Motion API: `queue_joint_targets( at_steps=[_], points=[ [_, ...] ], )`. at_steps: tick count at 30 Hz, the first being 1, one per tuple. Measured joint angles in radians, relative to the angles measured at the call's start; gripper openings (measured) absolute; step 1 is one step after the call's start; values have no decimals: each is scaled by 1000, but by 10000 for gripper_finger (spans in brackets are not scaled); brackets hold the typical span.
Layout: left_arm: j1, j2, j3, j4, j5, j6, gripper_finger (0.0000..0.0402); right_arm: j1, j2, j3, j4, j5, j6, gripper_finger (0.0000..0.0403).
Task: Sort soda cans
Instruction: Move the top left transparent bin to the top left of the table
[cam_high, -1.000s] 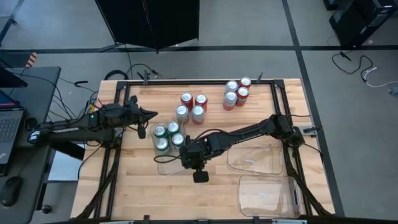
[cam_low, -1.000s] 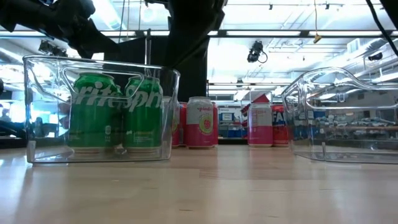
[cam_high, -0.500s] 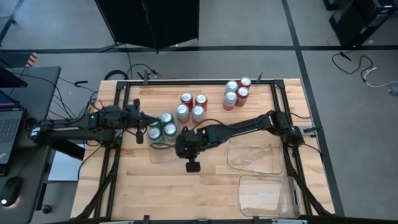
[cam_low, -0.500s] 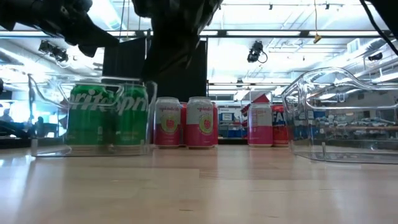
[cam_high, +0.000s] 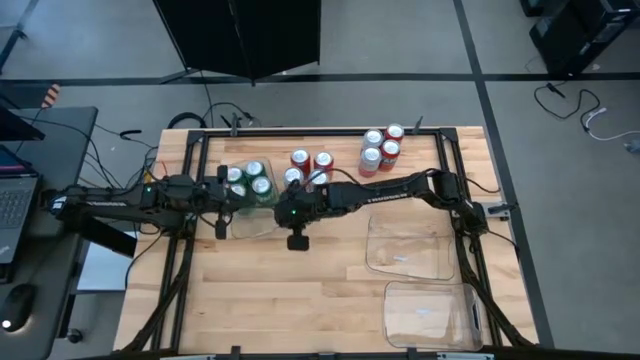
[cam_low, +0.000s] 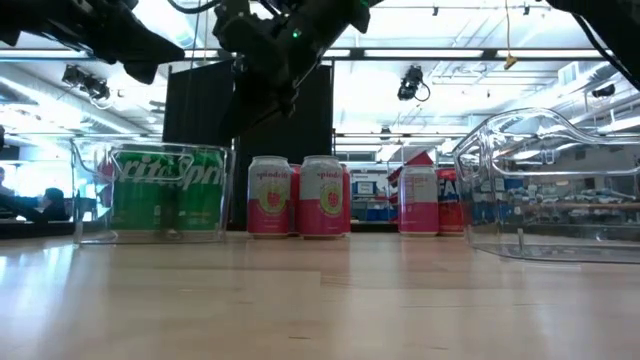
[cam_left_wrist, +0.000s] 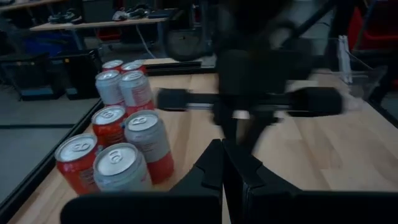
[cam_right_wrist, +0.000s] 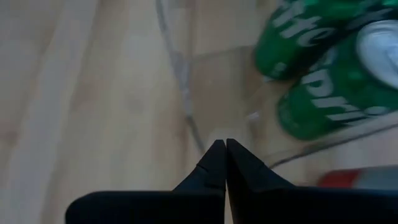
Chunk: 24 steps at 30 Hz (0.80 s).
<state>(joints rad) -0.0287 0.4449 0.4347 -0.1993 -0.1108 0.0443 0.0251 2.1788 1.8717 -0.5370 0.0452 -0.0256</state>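
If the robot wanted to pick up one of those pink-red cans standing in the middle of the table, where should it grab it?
Probably around the round side wall of the red can, fingers either side of it, coming down from above. It stands upright, and another can stands close on one side, so the freer side and the top look like the easier way in.

Both arms reach inward and meet over the left-centre of the surface.

The left arm stretches level from the left edge, its pincer (cam_high: 228, 190) with fingers pressed together, as its wrist view shows. The right arm extends long from the right side, its pincer (cam_high: 282, 208) likewise closed, fingertips (cam_right_wrist: 220, 151) touching.
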Motion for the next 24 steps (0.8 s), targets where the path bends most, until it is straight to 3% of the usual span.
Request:
queue_joint_targets(
  at_steps=[10,13,19,24],
  points=[
    [-130,83,1,-40,-1,-30,3,0,-69,0,-25,33,9,0],
    [-177,153,1,-20,-1,-53,3,42,-130,4,-73,52,43,0],
    [-249,353,2,40,-7,-113,2,111,-200,3,-163,197,77,0],
    [-269,486,2,21,-89,-223,2,135,-213,3,-227,260,114,0]
  ],
)
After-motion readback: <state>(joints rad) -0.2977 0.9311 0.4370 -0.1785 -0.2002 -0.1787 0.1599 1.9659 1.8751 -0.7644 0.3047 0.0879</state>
